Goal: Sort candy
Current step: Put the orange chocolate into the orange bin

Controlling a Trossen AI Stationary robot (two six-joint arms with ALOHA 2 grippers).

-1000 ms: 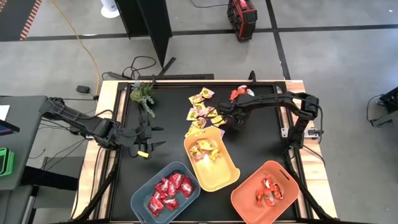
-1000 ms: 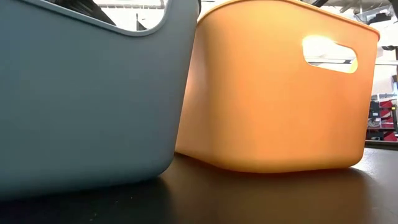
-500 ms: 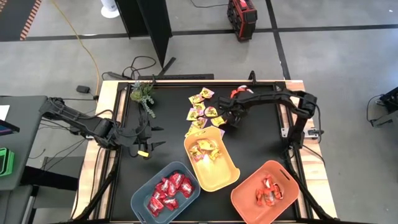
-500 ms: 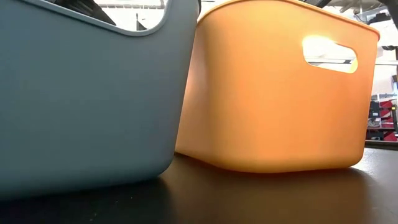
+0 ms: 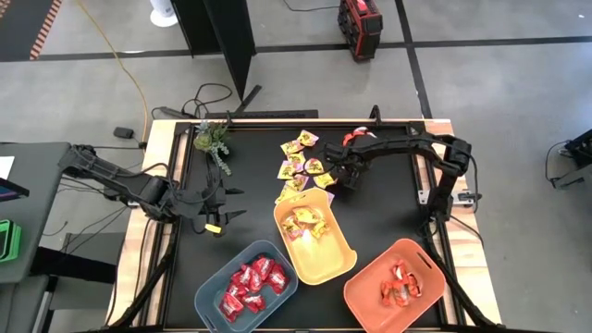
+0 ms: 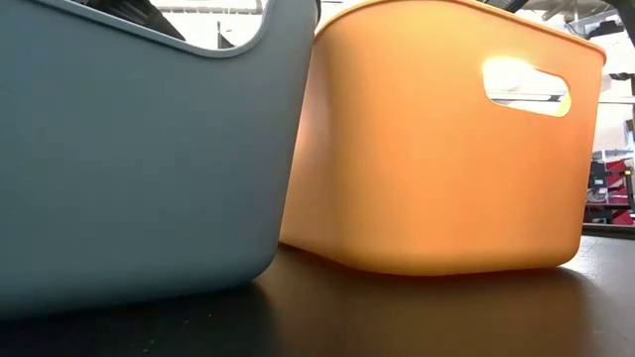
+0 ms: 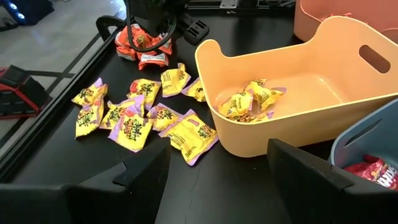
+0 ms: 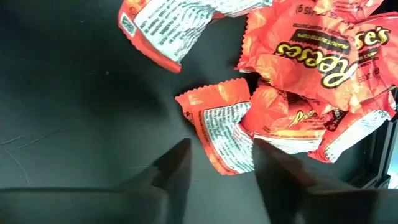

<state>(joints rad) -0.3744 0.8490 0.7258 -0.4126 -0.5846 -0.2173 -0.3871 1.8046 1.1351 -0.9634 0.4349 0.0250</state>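
Since a second ago the right gripper (image 5: 340,172) has slid from beside the yellow bin's (image 5: 344,259) far corner toward the orange candy (image 8: 219,134) heap at the table's far edge, and its fingers are narrowing around one packet. In the right wrist view that packet lies flat between the two fingers; whether they have pinched it yet I cannot tell. To do this pick well, the fingers should close on that one packet's edge alone, clear of the overlapping pile just beside it, then lift straight up. The left gripper (image 7: 205,180) waits near the table's left edge, spread wide and empty. Yellow candy (image 5: 301,166) lies loose beside the yellow bin, which holds a few like it. The grey bin (image 5: 208,294) holds red candy (image 5: 252,281); the orange bin (image 5: 365,301) holds a few orange ones.
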